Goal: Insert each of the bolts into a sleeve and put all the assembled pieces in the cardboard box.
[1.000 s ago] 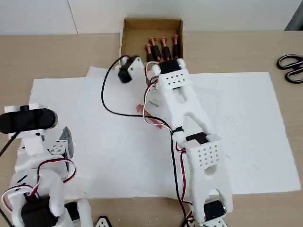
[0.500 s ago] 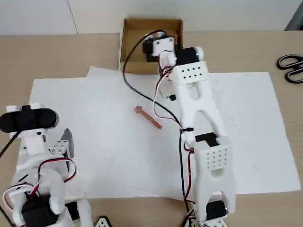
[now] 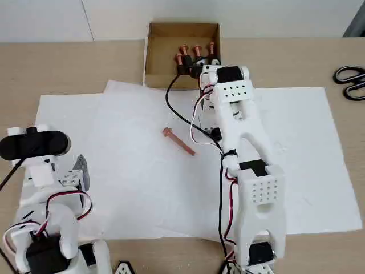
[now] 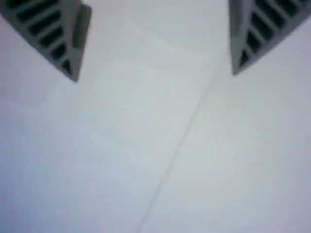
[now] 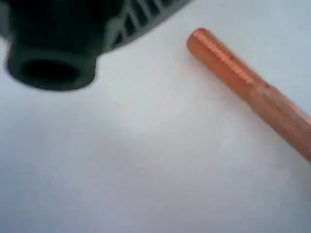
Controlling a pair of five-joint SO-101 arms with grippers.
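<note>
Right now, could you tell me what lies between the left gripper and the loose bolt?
Just bare white paper from left gripper to bolt, per the high view.

The table (image 3: 68, 63) is pale wood, smooth and matt. The paper sheet (image 3: 125, 182) is white, matt, faintly creased. At twelve o'clock the box (image 3: 162, 57) is brown cardboard. The bolt (image 3: 178, 141) is coppery metal with a soft sheen. The right arm (image 3: 259, 194) is smooth white plastic; the fingers (image 4: 53, 29) of the left gripper (image 4: 154, 75) are grey ribbed plastic.

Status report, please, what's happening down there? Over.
Left end effector open over paper. Right end effector over paper near bolt, assembled pieces inside cardboard box. One bolt loose on paper.
</note>
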